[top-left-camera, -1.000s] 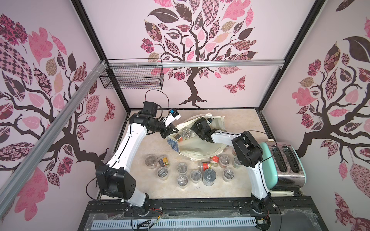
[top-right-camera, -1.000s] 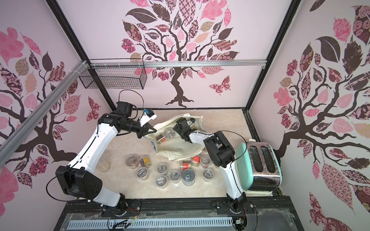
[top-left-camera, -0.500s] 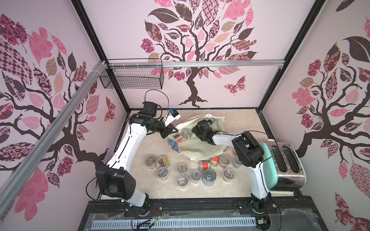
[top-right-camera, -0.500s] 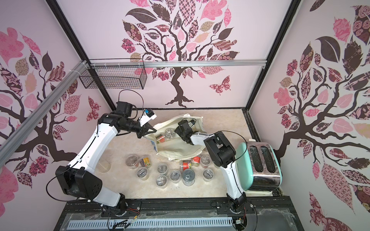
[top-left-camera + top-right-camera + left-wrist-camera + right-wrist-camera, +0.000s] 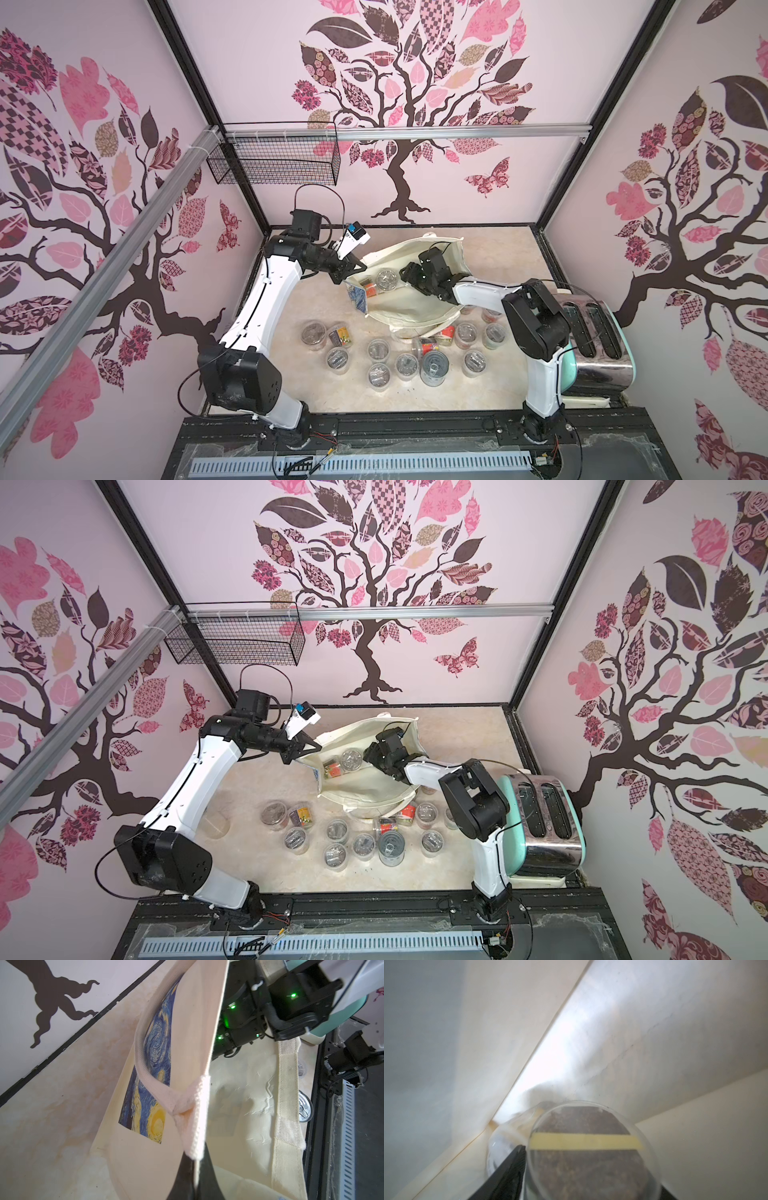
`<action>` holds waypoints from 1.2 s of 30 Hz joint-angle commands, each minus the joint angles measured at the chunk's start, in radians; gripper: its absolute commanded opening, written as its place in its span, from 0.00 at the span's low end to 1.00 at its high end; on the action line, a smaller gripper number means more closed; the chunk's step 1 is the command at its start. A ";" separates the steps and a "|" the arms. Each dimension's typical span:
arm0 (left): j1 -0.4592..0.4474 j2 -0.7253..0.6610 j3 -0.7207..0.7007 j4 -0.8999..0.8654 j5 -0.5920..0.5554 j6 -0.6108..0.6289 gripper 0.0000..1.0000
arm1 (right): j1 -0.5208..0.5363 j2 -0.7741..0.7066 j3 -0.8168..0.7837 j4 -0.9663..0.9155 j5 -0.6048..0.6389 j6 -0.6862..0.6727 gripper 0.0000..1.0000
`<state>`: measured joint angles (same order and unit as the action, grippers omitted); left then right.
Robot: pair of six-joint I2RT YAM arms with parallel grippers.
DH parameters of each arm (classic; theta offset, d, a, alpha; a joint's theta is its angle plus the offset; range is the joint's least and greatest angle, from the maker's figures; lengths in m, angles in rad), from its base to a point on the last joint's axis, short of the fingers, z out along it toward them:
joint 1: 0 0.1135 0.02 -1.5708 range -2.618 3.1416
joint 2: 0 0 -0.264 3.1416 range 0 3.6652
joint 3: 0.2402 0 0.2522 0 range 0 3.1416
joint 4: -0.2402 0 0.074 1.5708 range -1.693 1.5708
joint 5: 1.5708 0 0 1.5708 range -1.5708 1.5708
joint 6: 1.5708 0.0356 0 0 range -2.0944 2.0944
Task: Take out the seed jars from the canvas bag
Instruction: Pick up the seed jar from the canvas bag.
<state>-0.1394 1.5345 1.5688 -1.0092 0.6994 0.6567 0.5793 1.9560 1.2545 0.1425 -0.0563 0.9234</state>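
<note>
The cream canvas bag (image 5: 415,305) (image 5: 365,785) lies open on the table, and its blue-and-yellow print (image 5: 153,1064) shows in the left wrist view. My left gripper (image 5: 347,277) (image 5: 296,757) (image 5: 196,1159) is shut on the bag's rim where the handle is sewn on, and holds the mouth up. My right gripper (image 5: 405,275) (image 5: 368,755) (image 5: 591,1167) reaches inside the bag, shut on a clear seed jar (image 5: 386,279) (image 5: 351,759) (image 5: 589,1157) of brown seeds. A second jar (image 5: 368,289) (image 5: 332,769) with an orange label lies beside it in the bag.
Several seed jars (image 5: 376,349) (image 5: 336,829) and a tin can (image 5: 433,368) stand on the table in front of the bag. A mint toaster (image 5: 590,332) sits at the right edge. A wire basket (image 5: 274,160) hangs on the back wall.
The right gripper's jaws have narrowed around the seed jar inside the bag. The left arm has kept still, holding the bag's rim.
</note>
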 commanded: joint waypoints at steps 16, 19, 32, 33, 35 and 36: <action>0.039 0.063 0.055 0.214 -0.094 -0.221 0.00 | 0.022 -0.348 0.127 -0.243 -0.365 -0.227 0.63; 0.050 0.087 0.073 0.223 -0.108 -0.240 0.00 | 0.048 -0.377 0.142 -0.260 -0.377 -0.243 0.63; 0.076 0.206 0.170 0.249 -0.176 -0.272 0.00 | 0.340 -0.366 0.093 -0.193 -0.280 -0.395 0.63; 0.077 0.216 0.183 0.243 -0.178 -0.275 0.00 | 0.356 -0.360 0.081 -0.177 -0.273 -0.405 0.63; 0.078 0.232 0.206 0.238 -0.176 -0.280 0.00 | 0.378 -0.344 0.051 -0.128 -0.278 -0.411 0.63; 0.080 0.239 0.214 0.238 -0.177 -0.281 0.00 | 0.382 -0.335 0.048 -0.117 -0.282 -0.419 0.63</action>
<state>-0.0669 1.7489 1.7493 -0.7925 0.5304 0.3870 0.9531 1.5879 1.3186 -0.0319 -0.3592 0.5522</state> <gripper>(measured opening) 0.046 0.668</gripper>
